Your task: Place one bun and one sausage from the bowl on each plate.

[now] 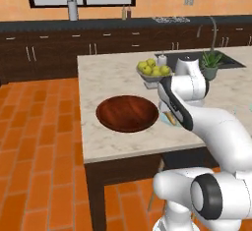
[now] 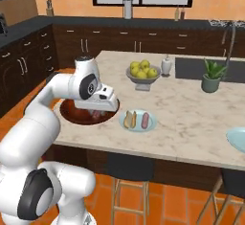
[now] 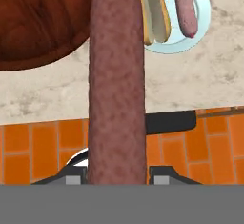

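My gripper (image 3: 116,178) is shut on a long reddish-brown sausage (image 3: 116,85), which stands up between the fingers. It hangs over the counter's front edge, just off the rim of the dark wooden bowl (image 3: 38,23). From the right base view, the gripper (image 2: 98,114) hovers over the right side of the bowl (image 2: 72,116). Beside the bowl lies a pale blue plate (image 3: 202,23) carrying a bun (image 3: 155,8) and another sausage (image 3: 186,8). A second pale plate (image 2: 237,138) sits at the counter's far right, cut off by the frame edge.
A grey footed bowl of yellow-green fruit (image 2: 141,71), a white dispenser (image 2: 166,66) and a potted plant (image 2: 211,75) stand further back by the sink. Stools (image 2: 129,171) stand under the front edge of the marble counter (image 2: 191,109).
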